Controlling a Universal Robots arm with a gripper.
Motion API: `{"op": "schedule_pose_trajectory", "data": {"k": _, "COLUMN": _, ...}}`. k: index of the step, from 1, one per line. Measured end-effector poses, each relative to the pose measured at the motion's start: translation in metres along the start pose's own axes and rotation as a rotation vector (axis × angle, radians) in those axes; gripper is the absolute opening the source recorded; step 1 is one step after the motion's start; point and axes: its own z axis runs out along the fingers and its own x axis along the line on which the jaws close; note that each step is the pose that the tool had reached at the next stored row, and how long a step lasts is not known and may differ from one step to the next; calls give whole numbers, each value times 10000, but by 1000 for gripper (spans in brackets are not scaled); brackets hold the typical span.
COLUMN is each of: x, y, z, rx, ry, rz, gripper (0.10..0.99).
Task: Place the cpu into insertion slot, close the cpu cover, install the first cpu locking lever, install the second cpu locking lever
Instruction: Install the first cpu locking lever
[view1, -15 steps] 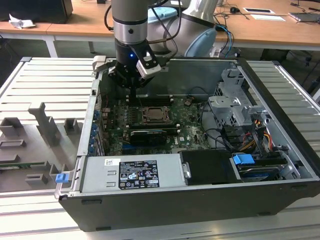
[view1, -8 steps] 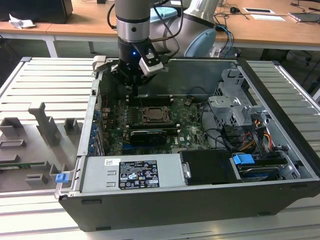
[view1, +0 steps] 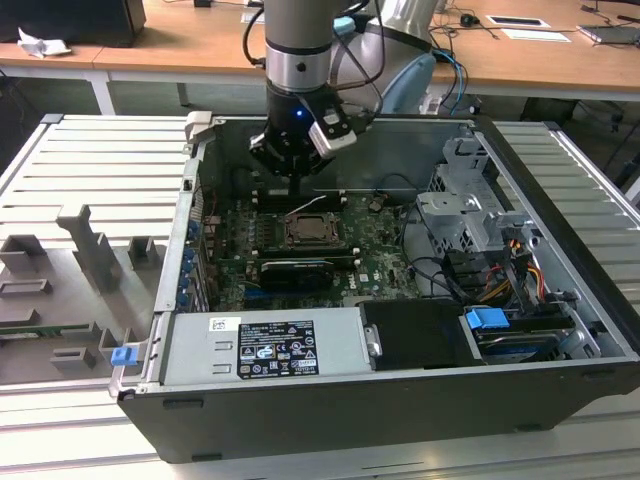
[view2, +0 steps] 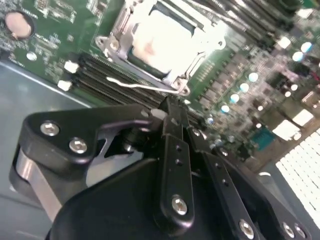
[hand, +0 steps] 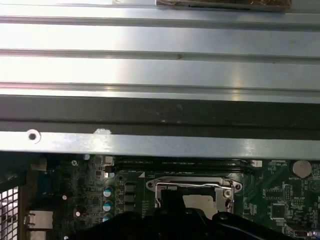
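1. Sitting on a ribbed metal workbench (view1: 90, 160), with wooden desks (view1: 520, 55) behind: an open computer case (view1: 400, 400), lying on its side so the green motherboard (view1: 375, 250) is facing up and reachable from above.
2. Hovering just inside the case's far wall, over the memory slots (view2: 100, 75): the gripper (view1: 285, 180), hanging from the arm and pointing down at the board, close beside the socket and not touching it.
3. Pressing together in the second wrist view: black fingers (view2: 175, 120), tips meeting in one narrow point with nothing pinched between them, probably suited to nudging a thin wire part more than to grasping.
4. Resting already in the insertion slot (view1: 312, 232), near the middle of the motherboard: the cpu (view2: 162, 37), its pale metal top showing through the window.
5. Lying down flat around the chip: the cpu cover (view2: 200, 65), appearing closed over the socket in both wrist views.
6. Standing slightly away from the socket edge nearest the gripper: a thin silver locking lever (view2: 145, 86), looking not yet tucked under its catch, judging from the second wrist view.
7. Crossing the socket's far side in the first wrist view: the same wire lever (hand: 192, 184).
8. Occupying the case's near edge: a grey power supply (view1: 265, 345), well apart from the work.
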Motion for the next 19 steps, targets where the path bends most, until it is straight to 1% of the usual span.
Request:
{"op": "schedule_pose_trajectory", "data": {"k": 1, "x": -23, "y": -1, "z": 3, "rx": -50, "ry": 0, "rz": 2, "gripper": 106}}
{"op": "schedule_pose_trajectory", "data": {"k": 2, "x": -52, "y": -2, "z": 4, "rx": -299, "ry": -5, "rz": 1, "gripper": 106}}
{"op": "schedule_pose_trajectory", "data": {"k": 4, "x": -58, "y": -2, "z": 7, "rx": -651, "ry": -13, "rz": 3, "gripper": 106}}
{"op": "schedule_pose_trajectory", "data": {"k": 5, "x": -57, "y": -4, "z": 24, "rx": -697, "ry": -16, "rz": 6, "gripper": 106}}
{"op": "schedule_pose_trajectory", "data": {"k": 7, "x": -66, "y": -6, "z": 44, "rx": -696, "ry": -14, "rz": -22, "gripper": 106}}
{"op": "schedule_pose_trajectory", "data": {"k": 9, "x": -90, "y": -7, "z": 66, "rx": -696, "ry": -3, "rz": -206, "gripper": 106}}
{"op": "schedule_pose_trajectory", "data": {"k": 12, "x": -112, "y": -7, "z": 101, "rx": -696, "ry": -2, "rz": -214, "gripper": 106}}
{"op": "schedule_pose_trajectory", "data": {"k": 14, "x": -125, "y": -8, "z": 145, "rx": -697, "ry": -2, "rz": -210, "gripper": 106}}
{"op": "schedule_pose_trajectory", "data": {"k": 15, "x": -141, "y": -8, "z": 181, "rx": -697, "ry": -3, "rz": -208, "gripper": 106}}
{"op": "schedule_pose_trajectory", "data": {"k": 16, "x": -159, "y": -5, "z": 197, "rx": -696, "ry": -2, "rz": -208, "gripper": 106}}
{"op": "schedule_pose_trajectory", "data": {"k": 19, "x": -190, "y": 2, "z": 215, "rx": -696, "ry": -3, "rz": -209, "gripper": 106}}
